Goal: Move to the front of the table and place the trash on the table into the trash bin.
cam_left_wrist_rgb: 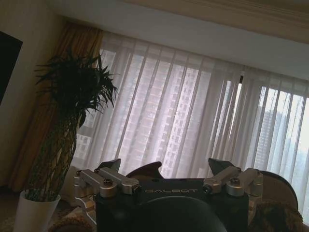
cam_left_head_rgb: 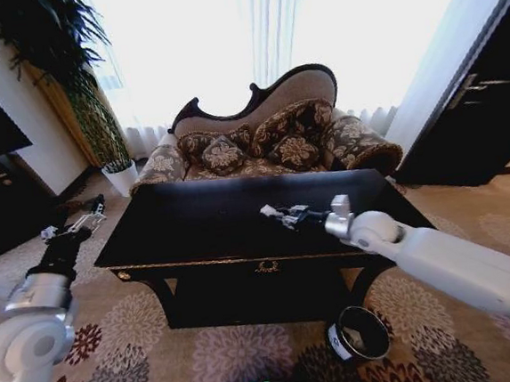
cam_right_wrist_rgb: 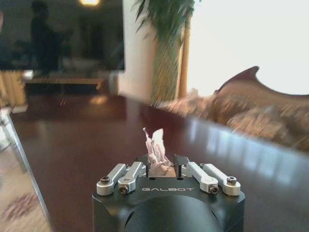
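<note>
The left end effector (cam_left_head_rgb: 72,227) is held above the carpet to the left of the table (cam_left_head_rgb: 196,227), its fingers (cam_left_wrist_rgb: 113,166) spread apart and gripping nothing. Over the middle of the table, the right end effector (cam_left_head_rgb: 269,214) is clamped on 1 white crumpled scrap of trash (cam_right_wrist_rgb: 155,150). The trash bin (cam_left_head_rgb: 359,334) is seen on the carpet before the table, toward its right.
</note>
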